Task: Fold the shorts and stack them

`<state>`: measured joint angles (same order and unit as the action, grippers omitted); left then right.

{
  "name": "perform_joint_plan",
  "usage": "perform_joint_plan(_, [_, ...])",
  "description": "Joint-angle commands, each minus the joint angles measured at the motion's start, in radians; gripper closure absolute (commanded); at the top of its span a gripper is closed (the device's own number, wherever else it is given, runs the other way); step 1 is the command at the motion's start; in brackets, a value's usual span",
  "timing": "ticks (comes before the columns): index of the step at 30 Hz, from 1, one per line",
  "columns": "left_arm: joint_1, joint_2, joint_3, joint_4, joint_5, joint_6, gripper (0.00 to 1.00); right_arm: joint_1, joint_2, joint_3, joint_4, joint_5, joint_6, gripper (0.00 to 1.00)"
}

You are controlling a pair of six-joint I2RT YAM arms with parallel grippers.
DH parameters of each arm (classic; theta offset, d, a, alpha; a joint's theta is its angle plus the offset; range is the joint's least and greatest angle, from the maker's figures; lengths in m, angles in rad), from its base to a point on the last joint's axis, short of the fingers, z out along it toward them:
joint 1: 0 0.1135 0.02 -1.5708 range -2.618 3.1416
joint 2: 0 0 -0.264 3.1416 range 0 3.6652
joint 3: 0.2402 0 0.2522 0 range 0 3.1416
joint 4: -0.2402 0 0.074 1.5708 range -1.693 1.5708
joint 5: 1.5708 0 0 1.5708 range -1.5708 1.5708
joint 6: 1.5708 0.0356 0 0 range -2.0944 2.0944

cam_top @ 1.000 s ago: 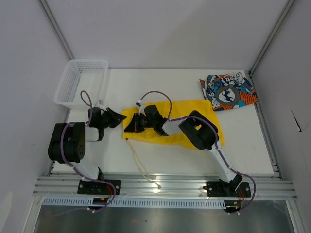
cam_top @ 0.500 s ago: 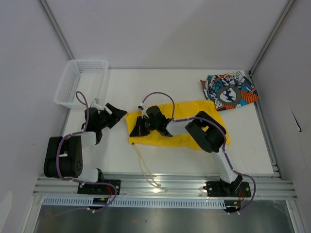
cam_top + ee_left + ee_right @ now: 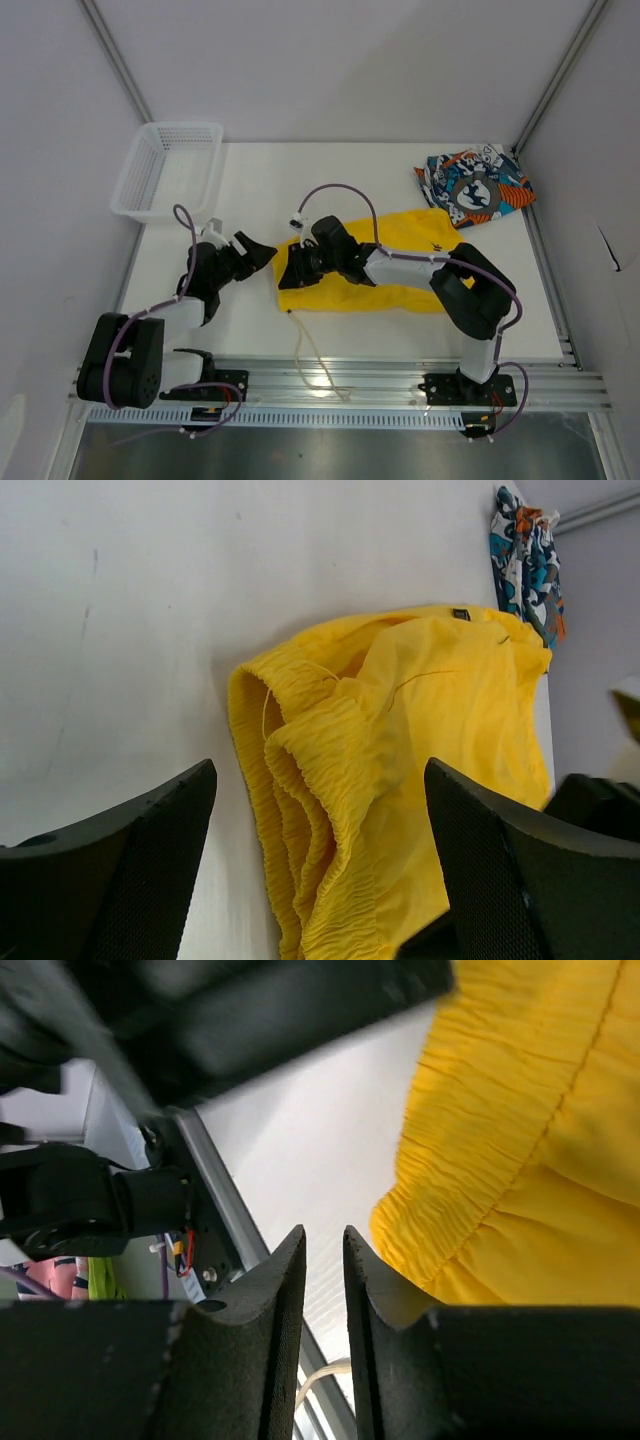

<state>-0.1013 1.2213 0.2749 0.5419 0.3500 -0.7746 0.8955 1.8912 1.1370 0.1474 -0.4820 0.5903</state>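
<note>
The white table (image 3: 250,190) holds everything. The yellow shorts (image 3: 350,296) lie in the middle, stretched left to right, with the bunched waistband end on the left. The mesh basket (image 3: 182,127) at the far left looks to have nothing in it. The printed shorts (image 3: 472,187) sit folded in the far right corner. The left gripper (image 3: 266,249) is spread wide and holds nothing, just left of the waistband. The right gripper (image 3: 289,274) is nearer, over that end, its jaws a crack apart. The white drawstring (image 3: 305,345) trails toward the near edge.
</note>
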Motion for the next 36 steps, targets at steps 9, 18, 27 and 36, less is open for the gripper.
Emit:
perform_joint_plan(9, [-0.072,0.145,-0.054,0.286,-0.069,0.024,0.11,-0.047,-0.046,-0.01,0.064,0.128,-0.044,0.86])
perform_joint_plan(18, [-0.069,0.202,-0.033,0.335,-0.097,0.035,0.1,-0.073,0.114,0.046,0.061,0.089,-0.046,0.88])
perform_joint_plan(27, [-0.069,0.4,0.058,0.405,-0.063,0.008,0.14,-0.076,0.174,0.049,0.017,0.074,-0.052,0.89])
perform_joint_plan(36, [-0.067,0.518,0.099,0.49,-0.043,0.026,0.16,-0.076,0.152,0.033,-0.006,0.054,-0.08,0.9])
